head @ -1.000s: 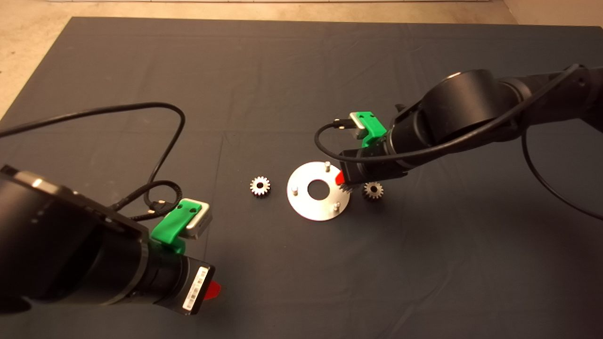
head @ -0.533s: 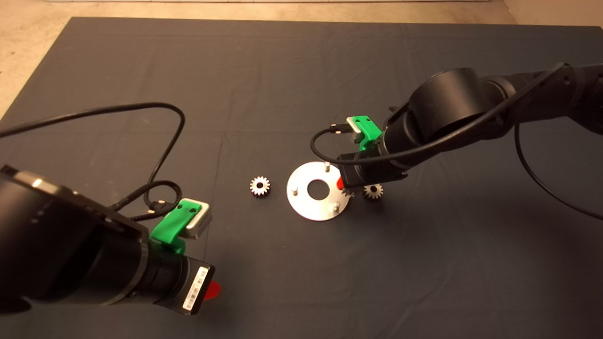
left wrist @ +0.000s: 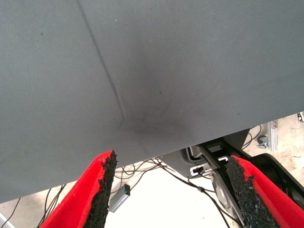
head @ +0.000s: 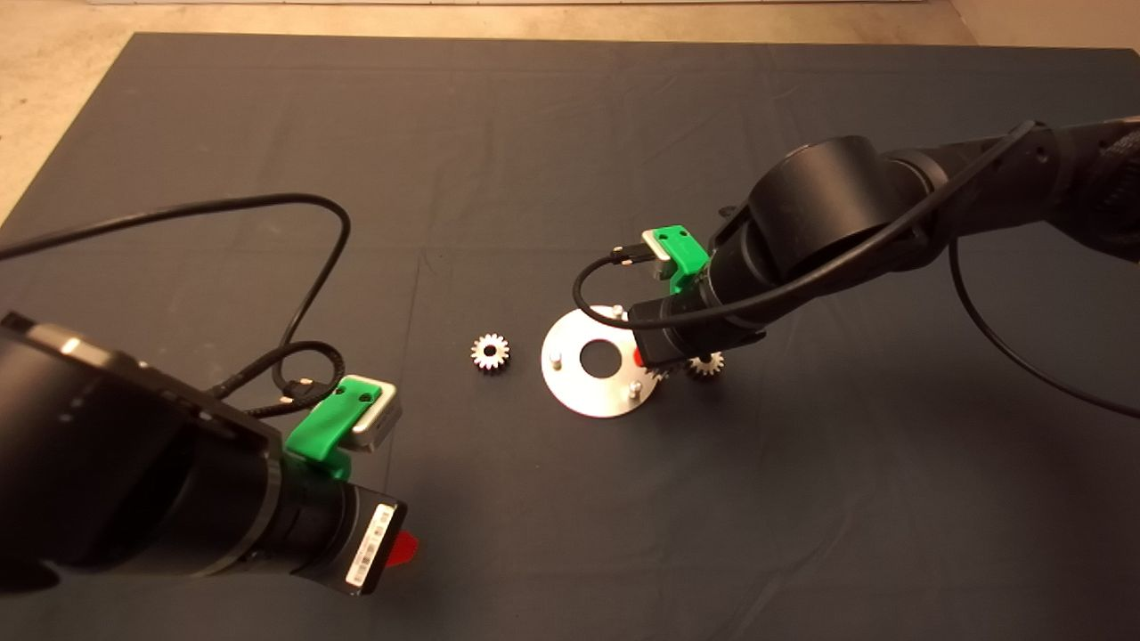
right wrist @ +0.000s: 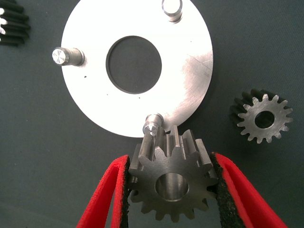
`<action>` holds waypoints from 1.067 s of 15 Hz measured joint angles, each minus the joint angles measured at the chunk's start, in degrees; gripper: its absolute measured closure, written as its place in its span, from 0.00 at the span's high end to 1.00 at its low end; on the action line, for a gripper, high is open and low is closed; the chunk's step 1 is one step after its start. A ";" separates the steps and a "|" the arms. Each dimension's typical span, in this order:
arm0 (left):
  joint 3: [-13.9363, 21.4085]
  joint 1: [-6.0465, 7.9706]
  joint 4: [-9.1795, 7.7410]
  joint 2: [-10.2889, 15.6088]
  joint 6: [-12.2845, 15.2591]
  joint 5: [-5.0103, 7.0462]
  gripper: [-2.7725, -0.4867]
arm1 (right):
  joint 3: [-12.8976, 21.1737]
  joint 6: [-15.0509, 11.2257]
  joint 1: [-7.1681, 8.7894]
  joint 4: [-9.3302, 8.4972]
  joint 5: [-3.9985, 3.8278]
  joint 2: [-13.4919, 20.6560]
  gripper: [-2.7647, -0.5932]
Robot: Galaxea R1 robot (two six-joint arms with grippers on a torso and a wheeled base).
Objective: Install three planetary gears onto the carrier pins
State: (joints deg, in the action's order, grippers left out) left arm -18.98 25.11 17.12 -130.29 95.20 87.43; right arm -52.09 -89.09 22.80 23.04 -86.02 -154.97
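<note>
The right claw (right wrist: 170,190) is clamped on a gear (right wrist: 171,183) just beside one pin (right wrist: 152,124) of the disc (right wrist: 190,71). The left claw (left wrist: 171,190), fingers apart, waits at the counter's (head: 534,133) near-left edge.

A dark grey mat (head: 499,133), faintly creased, covers the worktop. Pale beige floor (head: 53,80) shows along the frame's top edge and upper left corner.

1. Head view: dim, warm light over the dark mat (head: 552,133); soft shadows lie beneath both arms.
2. The shiny disc (head: 579,392) glares brightly.
3. Left wrist view: a diffuse dark shadow on the mat; the floor beyond looks overexposed.
4. Right wrist view: the held gear (right wrist: 172,183) is sharp, perhaps slightly softer at the picture's edge.
</note>
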 joint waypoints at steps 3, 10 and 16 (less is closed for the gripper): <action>0.00 0.00 0.00 0.00 0.00 0.00 0.50 | 0.02 1.00 -0.95 -0.02 -0.69 -0.09 0.17; 0.00 0.00 0.00 0.00 0.00 0.00 0.50 | 0.02 2.22 -3.56 -0.09 -1.00 -0.11 0.17; 0.00 0.00 0.00 0.00 0.00 0.02 0.50 | -0.91 2.92 -3.56 -0.06 -0.86 -0.96 0.16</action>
State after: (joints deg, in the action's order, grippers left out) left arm -18.98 25.11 17.12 -130.29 95.20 87.46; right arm -53.00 -86.17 19.24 22.98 -86.88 -155.93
